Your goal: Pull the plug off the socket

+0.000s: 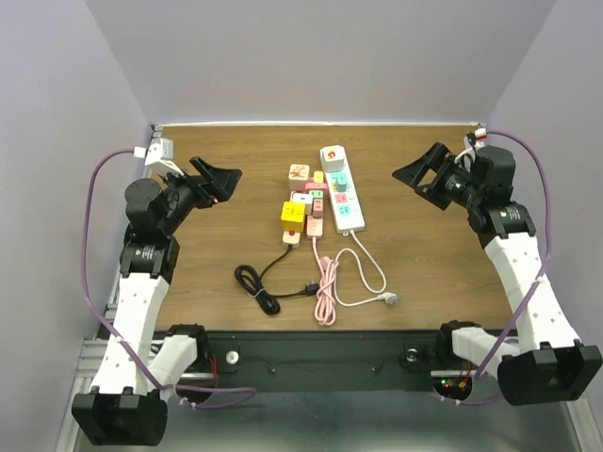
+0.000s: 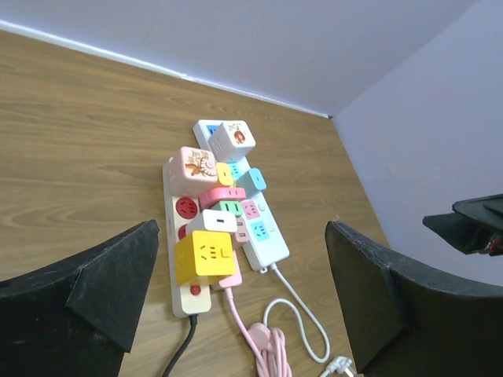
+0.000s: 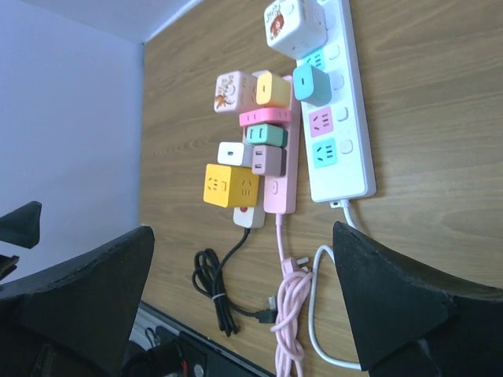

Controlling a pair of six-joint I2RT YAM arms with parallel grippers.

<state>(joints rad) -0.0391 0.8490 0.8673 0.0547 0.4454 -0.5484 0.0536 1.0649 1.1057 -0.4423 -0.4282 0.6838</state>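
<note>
The brown bench [image 1: 207, 254] carries three power strips [image 1: 344, 193] side by side at its centre, crowded with cube plugs [image 1: 298, 173] — a yellow plug [image 1: 293, 212] nearest the arms. The left gripper [image 1: 221, 182] and right gripper [image 1: 421, 182] hover well apart from them, each spread wide and empty. The strips look loose, so a pull may lift a whole strip — or catch a neighbouring plug.
</note>
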